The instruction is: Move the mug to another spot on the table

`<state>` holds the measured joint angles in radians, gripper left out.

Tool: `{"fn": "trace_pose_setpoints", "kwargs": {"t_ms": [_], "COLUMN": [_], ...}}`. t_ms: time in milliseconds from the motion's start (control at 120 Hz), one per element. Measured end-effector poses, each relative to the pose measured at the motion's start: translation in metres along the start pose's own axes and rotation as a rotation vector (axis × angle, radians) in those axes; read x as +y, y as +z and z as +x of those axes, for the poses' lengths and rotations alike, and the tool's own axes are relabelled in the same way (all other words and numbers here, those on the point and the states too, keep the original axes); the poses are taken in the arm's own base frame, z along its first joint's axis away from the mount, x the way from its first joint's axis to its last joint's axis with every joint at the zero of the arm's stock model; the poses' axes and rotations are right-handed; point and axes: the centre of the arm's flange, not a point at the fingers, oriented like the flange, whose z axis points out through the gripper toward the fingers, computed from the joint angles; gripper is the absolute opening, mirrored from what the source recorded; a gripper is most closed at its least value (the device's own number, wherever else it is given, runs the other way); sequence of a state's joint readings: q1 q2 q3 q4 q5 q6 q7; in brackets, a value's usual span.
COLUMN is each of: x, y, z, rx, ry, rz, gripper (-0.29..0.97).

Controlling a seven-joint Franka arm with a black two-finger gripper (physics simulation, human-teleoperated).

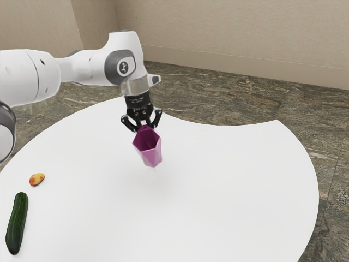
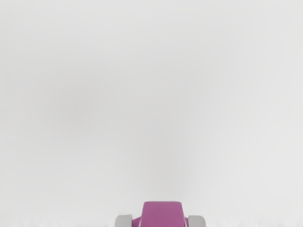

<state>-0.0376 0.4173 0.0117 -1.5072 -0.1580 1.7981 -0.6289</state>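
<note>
A magenta faceted mug (image 1: 148, 146) hangs tilted in the air above the white round table (image 1: 229, 180). My black gripper (image 1: 142, 123) is shut on the mug's rim, one finger on each side of the wall. The mug's base is clear of the tabletop, and a faint shadow lies under it. In the wrist view the mug (image 2: 161, 213) appears right under my hand as a magenta block, with a grey fingertip (image 2: 123, 221) on either side and bare white tabletop beyond.
A dark green cucumber (image 1: 17, 222) lies near the table's edge at the exterior view's lower left. A small yellow-red fruit (image 1: 36, 179) sits just above it. A marbled floor surrounds the table.
</note>
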Motion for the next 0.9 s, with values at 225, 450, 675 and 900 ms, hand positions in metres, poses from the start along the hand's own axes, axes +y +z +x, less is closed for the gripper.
{"fn": "trace_pose_setpoints", "kwargs": {"t_ms": [225,450,675,900], "x": [-0.049,-0.064,-0.073,-0.069], "y": [-0.014,-0.02,-0.021,0.006], "z": [0.056,0.094,0.133,0.144], "rx": [-0.211,-0.284,-0.275,-0.309], "ry": [-0.102,-0.129,-0.191,-0.32], "rz": [-0.075,-0.155,-0.188,-0.138], "gripper": [-0.05,-0.05,-0.05,-0.06]}}
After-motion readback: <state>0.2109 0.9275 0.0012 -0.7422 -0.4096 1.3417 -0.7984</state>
